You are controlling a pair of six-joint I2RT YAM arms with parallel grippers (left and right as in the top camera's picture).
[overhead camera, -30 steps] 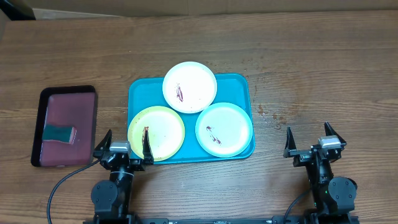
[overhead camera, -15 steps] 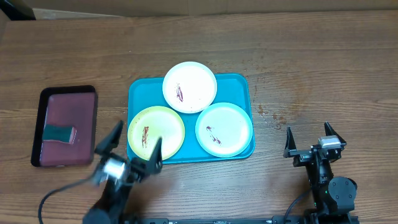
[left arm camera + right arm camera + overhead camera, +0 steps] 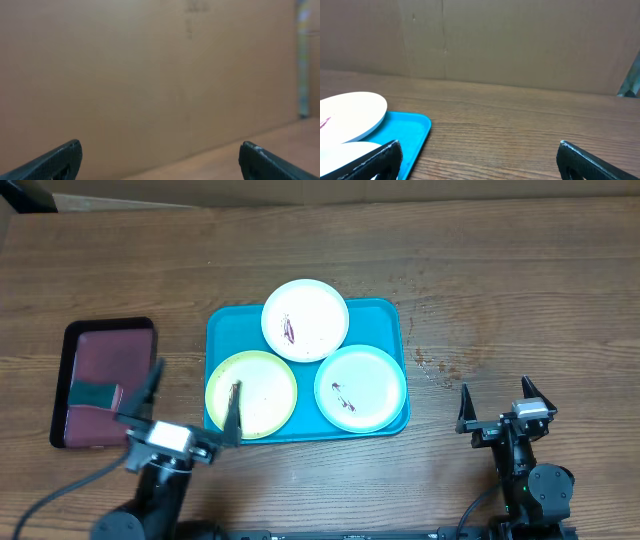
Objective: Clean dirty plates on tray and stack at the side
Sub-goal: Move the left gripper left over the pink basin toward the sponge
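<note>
**Nothing cleaned yet, whole job left**

The white plate (image 3: 305,320), yellow-green plate (image 3: 262,392) and mint plate (image 3: 360,387) all sit on the blue tray (image 3: 220,325) with red smears on them; no stack at the side; left gripper (image 3: 194,385) and right gripper (image 3: 494,393) both have fingers spread wide, holding nothing. Only the overhead shows the sponge (image 3: 97,395) on the maroon tray (image 3: 105,350); left wrist sees just cardboard; right wrist catches a tray corner.

The tray (image 3: 228,330) is turquoise. On it, the white plate (image 3: 305,320), yellow-green plate (image 3: 262,392) and mint plate (image 3: 362,388) each carry dark red smears. The desk (image 3: 500,280) is brown with wood grain. The small tray (image 3: 115,355) is maroon with a black rim, its sponge (image 3: 97,395) teal. The left claw (image 3: 196,375) and right claw (image 3: 494,386) are black. The cardboard (image 3: 520,45) is plain tan.
</note>
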